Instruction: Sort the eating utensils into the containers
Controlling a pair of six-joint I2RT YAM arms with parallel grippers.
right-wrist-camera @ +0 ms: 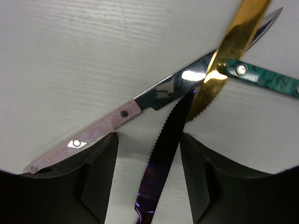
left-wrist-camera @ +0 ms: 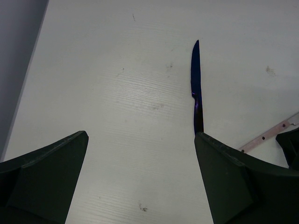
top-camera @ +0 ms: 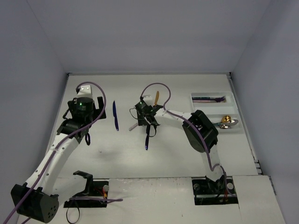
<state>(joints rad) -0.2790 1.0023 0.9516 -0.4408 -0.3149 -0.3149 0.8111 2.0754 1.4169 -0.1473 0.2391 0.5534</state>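
- Right end effector point(right-wrist-camera: 148, 140): fingers apart, straddling the dark knife point(right-wrist-camera: 161, 149) blade without clamping it, near mid-bench.
- The blade's tip reaches a pile: pink-handled knife point(right-wrist-camera: 93, 133), gold knife point(right-wrist-camera: 233, 42) lying across it, and a green handle point(right-wrist-camera: 266, 79).
- Left end effector point(left-wrist-camera: 141, 135): fingers wide apart over the bench point(left-wrist-camera: 117, 70); a blue knife point(left-wrist-camera: 195, 79) lies flat by one finger.
- Tray point(top-camera: 205, 113), far right, holds a purple utensil point(top-camera: 208, 99), a gold spoon point(top-camera: 226, 119) and a silver spoon point(top-camera: 232, 123).
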